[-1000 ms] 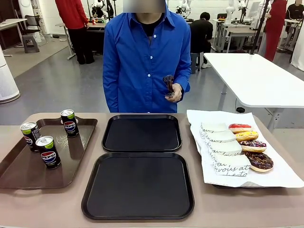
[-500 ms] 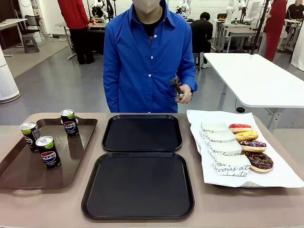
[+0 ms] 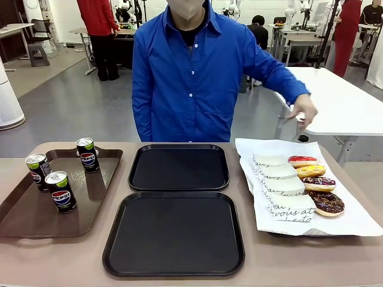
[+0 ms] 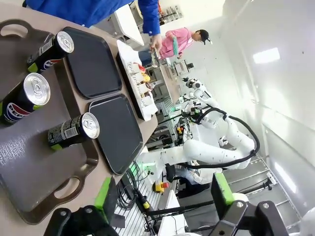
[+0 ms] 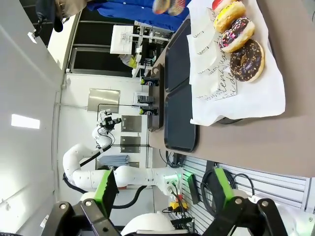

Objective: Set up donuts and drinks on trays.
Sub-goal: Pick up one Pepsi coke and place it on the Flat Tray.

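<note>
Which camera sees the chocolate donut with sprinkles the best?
The right wrist view: the chocolate donut shows large, from above, with its hole and sprinkles clear. The front view shows it at a low angle, partly in its sleeve. In the left wrist view the donuts are too small to tell apart.

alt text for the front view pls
Two bare black trays lie mid-table, one behind the other. Left, three Pepsi cans stand on a brown tray; right, four sleeved donuts on white paper, a person in blue reaching that way.
</note>
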`<state>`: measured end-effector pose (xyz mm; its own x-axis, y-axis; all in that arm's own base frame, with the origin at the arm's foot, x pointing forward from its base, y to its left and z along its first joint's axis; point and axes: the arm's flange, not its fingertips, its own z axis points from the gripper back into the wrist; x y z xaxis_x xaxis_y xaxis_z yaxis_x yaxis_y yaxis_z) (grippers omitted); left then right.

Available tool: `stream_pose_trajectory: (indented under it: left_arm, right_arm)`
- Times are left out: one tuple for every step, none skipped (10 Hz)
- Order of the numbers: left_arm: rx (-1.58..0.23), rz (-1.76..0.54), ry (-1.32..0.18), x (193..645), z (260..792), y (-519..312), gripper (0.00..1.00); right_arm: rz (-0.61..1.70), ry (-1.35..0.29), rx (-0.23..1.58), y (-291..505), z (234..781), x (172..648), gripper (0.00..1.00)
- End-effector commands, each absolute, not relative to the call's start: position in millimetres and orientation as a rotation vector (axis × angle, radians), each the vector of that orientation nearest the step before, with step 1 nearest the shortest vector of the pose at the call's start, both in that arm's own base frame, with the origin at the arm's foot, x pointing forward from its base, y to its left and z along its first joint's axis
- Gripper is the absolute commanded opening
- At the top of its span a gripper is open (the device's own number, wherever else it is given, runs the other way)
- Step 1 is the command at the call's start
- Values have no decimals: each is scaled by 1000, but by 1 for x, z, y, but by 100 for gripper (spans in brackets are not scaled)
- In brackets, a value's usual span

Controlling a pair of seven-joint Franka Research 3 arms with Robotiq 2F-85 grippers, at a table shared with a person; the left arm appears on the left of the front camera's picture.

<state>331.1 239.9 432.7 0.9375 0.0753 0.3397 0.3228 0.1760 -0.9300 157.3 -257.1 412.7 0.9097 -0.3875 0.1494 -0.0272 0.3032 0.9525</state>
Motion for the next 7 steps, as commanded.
stream_pose_trajectory:
  left_arm:
    - [-1403, -178, -355, 330, 434, 241, 100]
    - [-1403, -178, -355, 330, 434, 241, 100]
    - [-1403, -178, -355, 330, 434, 241, 100]
    - [-1403, -178, -355, 330, 434, 241, 100]
    - [-1403, -178, -355, 330, 434, 241, 100]
    - [-1403, -178, -355, 330, 434, 241, 100]
    - [-1403, -178, -355, 330, 434, 241, 100]
  right_arm:
    - [-242, -393, 1255, -257, 413, 156, 100]
    - [-242, -393, 1255, -257, 413, 156, 100]
    - [-242, -393, 1255, -257, 413, 156, 100]
    - [-242, -393, 1255, -257, 413, 156, 100]
    - [-242, -393, 1255, -257, 413, 156, 100]
    - [-242, -393, 1255, -257, 413, 156, 100]
    - [-242, -393, 1255, -257, 413, 156, 100]
